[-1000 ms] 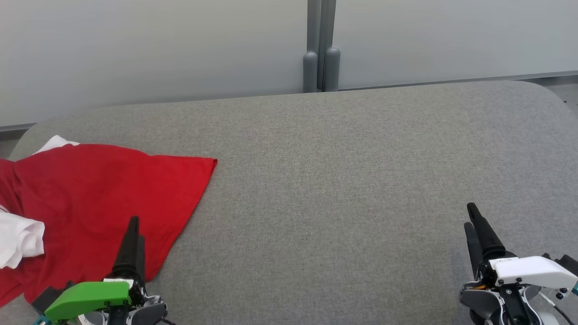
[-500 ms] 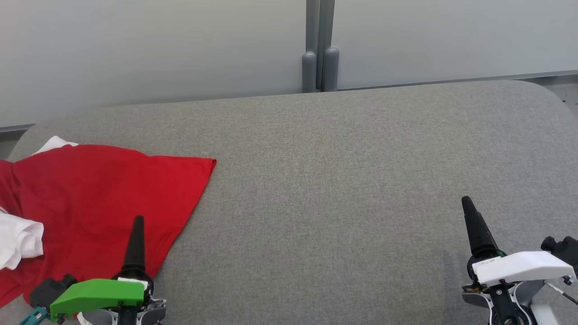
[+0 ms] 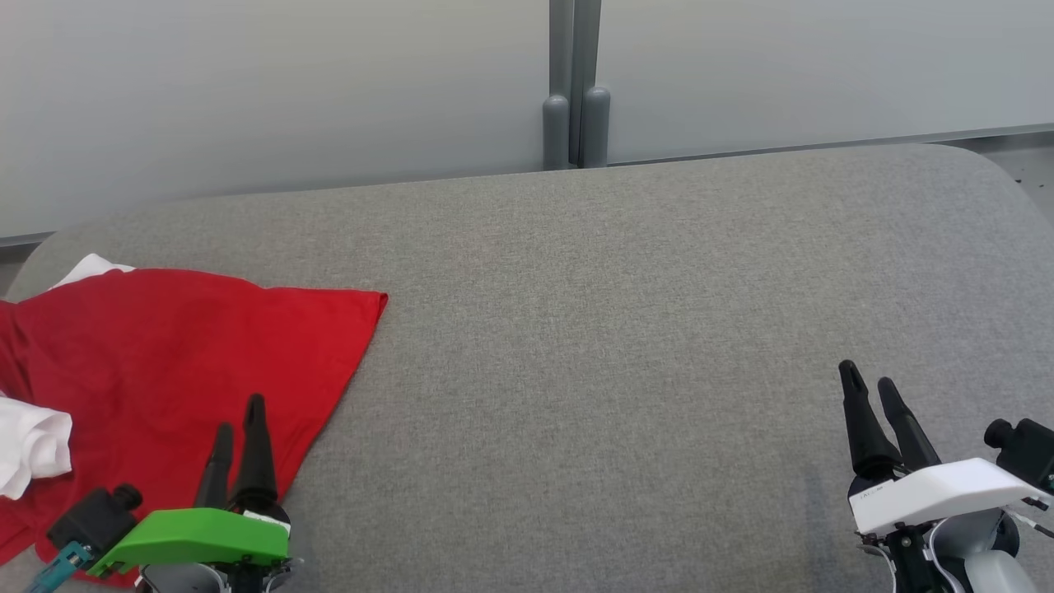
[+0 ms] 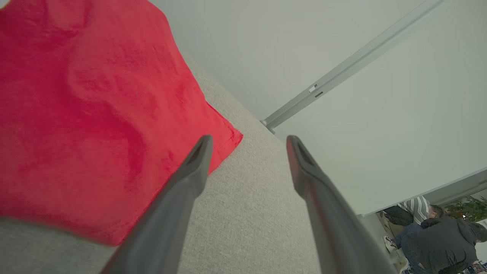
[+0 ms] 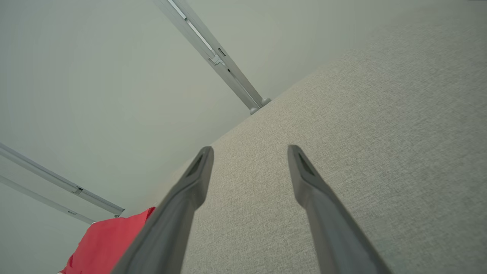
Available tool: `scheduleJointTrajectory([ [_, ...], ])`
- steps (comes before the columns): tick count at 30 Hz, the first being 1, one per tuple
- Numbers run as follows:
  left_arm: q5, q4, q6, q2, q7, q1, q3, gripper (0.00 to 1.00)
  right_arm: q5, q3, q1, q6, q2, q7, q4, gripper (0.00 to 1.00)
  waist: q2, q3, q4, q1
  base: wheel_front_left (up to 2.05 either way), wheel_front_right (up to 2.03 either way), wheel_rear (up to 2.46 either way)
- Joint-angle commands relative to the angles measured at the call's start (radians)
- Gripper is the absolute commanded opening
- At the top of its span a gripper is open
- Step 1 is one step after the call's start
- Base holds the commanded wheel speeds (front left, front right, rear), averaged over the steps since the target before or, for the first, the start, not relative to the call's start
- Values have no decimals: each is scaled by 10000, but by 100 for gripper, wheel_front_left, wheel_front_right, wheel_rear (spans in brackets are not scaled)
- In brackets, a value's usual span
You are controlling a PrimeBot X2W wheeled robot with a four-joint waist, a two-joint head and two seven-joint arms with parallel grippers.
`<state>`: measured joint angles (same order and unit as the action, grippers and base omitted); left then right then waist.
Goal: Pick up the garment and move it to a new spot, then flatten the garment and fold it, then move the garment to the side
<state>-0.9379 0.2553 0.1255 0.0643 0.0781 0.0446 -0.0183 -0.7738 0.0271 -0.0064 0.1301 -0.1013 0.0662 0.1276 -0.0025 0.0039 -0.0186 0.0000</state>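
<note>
The garment (image 3: 165, 362) is a red cloth spread flat at the left end of the grey cushioned surface (image 3: 617, 288), one corner pointing toward the middle. My left gripper (image 3: 239, 416), under a green cover, hovers over the garment's near right edge, open and empty. In the left wrist view the garment (image 4: 83, 106) lies to the left, its corner between and beyond the open left gripper (image 4: 249, 139). My right gripper (image 3: 866, 375), under a white cover, stands open over bare cushion at the lower right. The right wrist view shows the open right gripper (image 5: 250, 148) and a bit of the garment (image 5: 106, 243).
A white cloth (image 3: 29, 441) lies bunched on the garment's left side, another white bit (image 3: 86, 268) peeking out behind it. Pale wall panels and a grey post (image 3: 572, 82) stand behind the cushion. People (image 4: 437, 236) sit far off in the left wrist view.
Both grippers have turned about their wrists, so each now shows two fingers side by side in the head view. The camera has shifted slightly. The garment lies as before.
</note>
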Motion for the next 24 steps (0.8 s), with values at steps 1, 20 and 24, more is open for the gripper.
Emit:
scheduleJointTrajectory([
  [1, 424, -167, -15, 107, 91, 4, -18, 100, 349, -40, -86, 4, -121, 120, -150, 100, 9, 0, -16, 0, 0, 0, 0],
  [20, 3755, -117, -172, 288, 649, -341, -44, 100, 2594, -348, -31, 6, -552, 706, 355, 100, 13, -29, -114, 0, 0, 0, 0],
  [24, 4241, -120, -203, 293, 754, -460, -60, 100, 2855, -375, 41, 5, -592, 810, 451, 100, 14, -38, -136, 0, 0, 0, 0],
])
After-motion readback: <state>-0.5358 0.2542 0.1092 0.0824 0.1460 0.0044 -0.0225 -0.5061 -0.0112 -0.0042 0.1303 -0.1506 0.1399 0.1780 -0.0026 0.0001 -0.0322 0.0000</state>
